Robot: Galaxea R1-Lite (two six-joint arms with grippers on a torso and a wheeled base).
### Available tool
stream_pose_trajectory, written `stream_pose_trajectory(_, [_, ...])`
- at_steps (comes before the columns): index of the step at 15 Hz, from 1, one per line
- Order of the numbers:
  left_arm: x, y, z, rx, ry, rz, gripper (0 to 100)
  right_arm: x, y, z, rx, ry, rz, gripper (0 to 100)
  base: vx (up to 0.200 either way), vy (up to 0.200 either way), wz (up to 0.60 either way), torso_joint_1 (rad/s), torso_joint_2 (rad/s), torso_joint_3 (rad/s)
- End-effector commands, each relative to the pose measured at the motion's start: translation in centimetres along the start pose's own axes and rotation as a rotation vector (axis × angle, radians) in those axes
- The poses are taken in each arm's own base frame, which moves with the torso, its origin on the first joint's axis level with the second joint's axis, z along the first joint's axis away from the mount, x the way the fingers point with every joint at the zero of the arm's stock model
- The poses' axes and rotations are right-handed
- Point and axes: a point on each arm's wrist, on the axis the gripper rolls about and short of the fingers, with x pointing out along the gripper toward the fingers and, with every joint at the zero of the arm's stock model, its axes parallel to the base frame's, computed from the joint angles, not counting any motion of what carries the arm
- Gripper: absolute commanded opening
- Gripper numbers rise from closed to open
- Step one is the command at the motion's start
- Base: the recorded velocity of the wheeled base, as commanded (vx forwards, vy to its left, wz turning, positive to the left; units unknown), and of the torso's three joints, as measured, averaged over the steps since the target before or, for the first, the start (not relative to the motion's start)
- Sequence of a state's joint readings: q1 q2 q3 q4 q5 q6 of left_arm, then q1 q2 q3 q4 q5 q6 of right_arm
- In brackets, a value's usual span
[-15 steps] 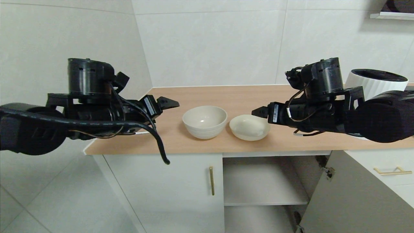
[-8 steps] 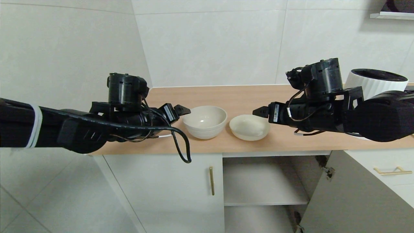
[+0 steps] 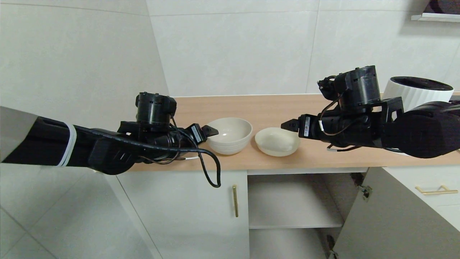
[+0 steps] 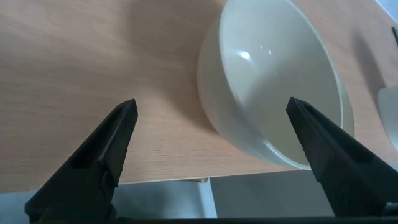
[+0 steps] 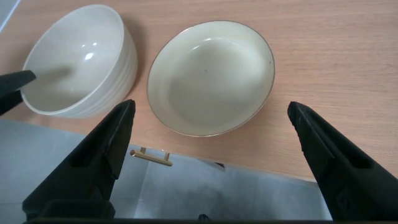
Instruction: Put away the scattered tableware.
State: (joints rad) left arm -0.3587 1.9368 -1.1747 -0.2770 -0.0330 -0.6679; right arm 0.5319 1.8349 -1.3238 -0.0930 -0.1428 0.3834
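Deep bowl (image 3: 230, 135) just beside left hand (image 3: 211, 130), spread wide (empty), right hand (image 3: 288, 125) open near shallow bowl (image 3: 277, 142)

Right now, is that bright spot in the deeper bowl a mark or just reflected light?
Probably glare: the head view shows a highlight low inside the deep bowl; both wrist views show it on the inner wall; in the right wrist view the shallow bowl has just a soft sheen.
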Motion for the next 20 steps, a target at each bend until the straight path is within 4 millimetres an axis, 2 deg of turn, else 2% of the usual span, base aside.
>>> stream_pose_trajectory(1, [0.1, 0.0, -0.1, 0.001, 0.003, 0.001, 100, -0.1, 0.0, 0.0, 0.000, -0.002, 0.001, 100, 0.000, 0.000, 0.00, 0.000, 0.00, 0.000])
stream_pose_trajectory(2, [0.1, -0.1, -0.2, 0.003, 0.003, 0.000, 100, -0.1, 0.0, 0.0, 0.000, -0.002, 0.001, 100, 0.000, 0.000, 0.00, 0.000, 0.00, 0.000])
stream_pose_trajectory(3, [0.1, -0.1, -0.2, 0.003, 0.002, 0.001, 0, -0.1, 0.0, 0.0, 0.000, -0.002, 0.001, 100, 0.000, 0.000, 0.00, 0.000, 0.00, 0.000])
stream_pose_trajectory(13, [-0.7, -0.4, 0.4, -0.001, -0.035, 0.007, 0, 0.3, 0.0, -0.1, -0.003, 0.004, -0.009, 100, 0.000, 0.000, 0.00, 0.000, 0.00, 0.000])
stream_pose_trajectory(20, [-3.3, -1.0, 0.7, 0.007, -0.027, -0.061, 0, 4.7, -0.3, -1.8, -0.037, 0.024, -0.224, 100, 0.000, 0.000, 0.00, 0.000, 0.00, 0.000])
